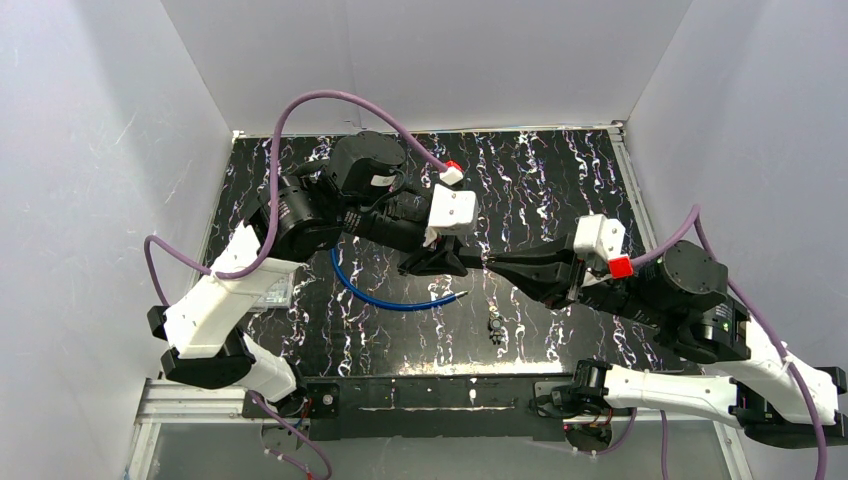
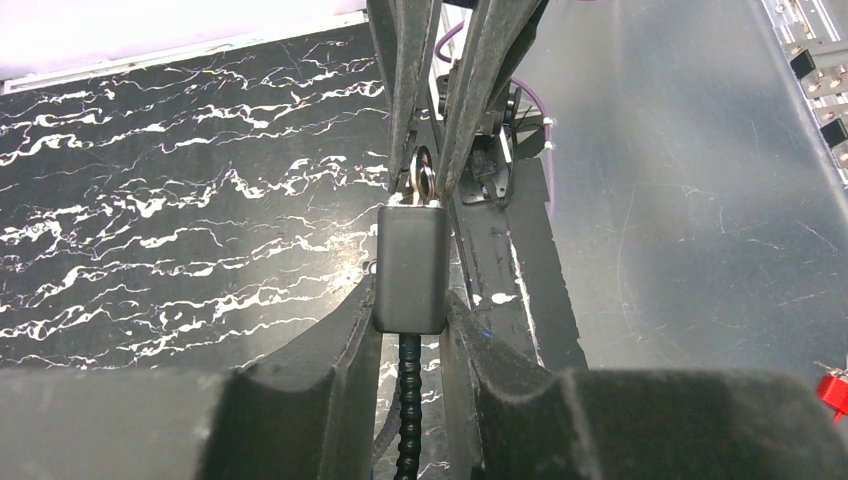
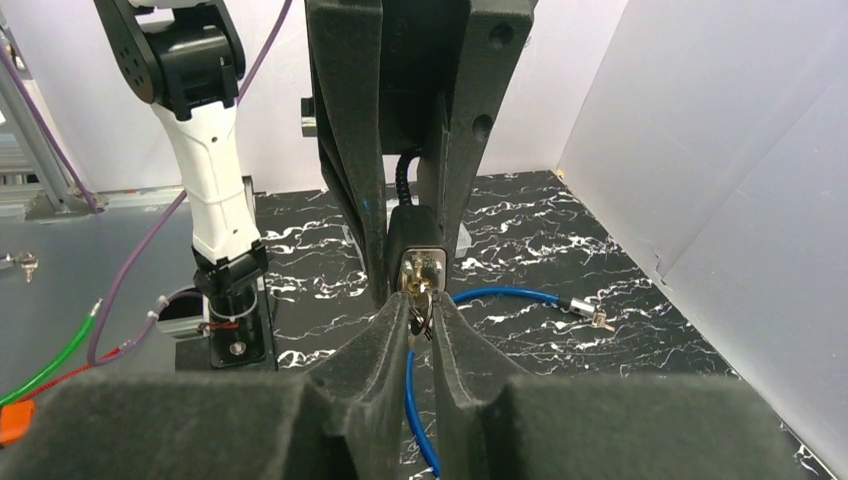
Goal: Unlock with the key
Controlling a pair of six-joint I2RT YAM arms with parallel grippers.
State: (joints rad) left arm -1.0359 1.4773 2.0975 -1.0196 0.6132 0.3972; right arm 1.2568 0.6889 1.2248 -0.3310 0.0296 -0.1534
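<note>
The black box-shaped lock body is gripped between the fingers of my left gripper, with a black ribbed cable hanging below it. My right gripper is closing on the key, whose tip sits in the lock's keyhole face. In the left wrist view the key's ring shows between the right gripper's fingers. In the top view the two grippers meet tip to tip above the middle of the mat, left gripper and right gripper.
A blue cable curves on the black marbled mat below the grippers; its metal end lies loose. A small dark part lies near the front. White walls enclose the mat. A black rail runs along the near edge.
</note>
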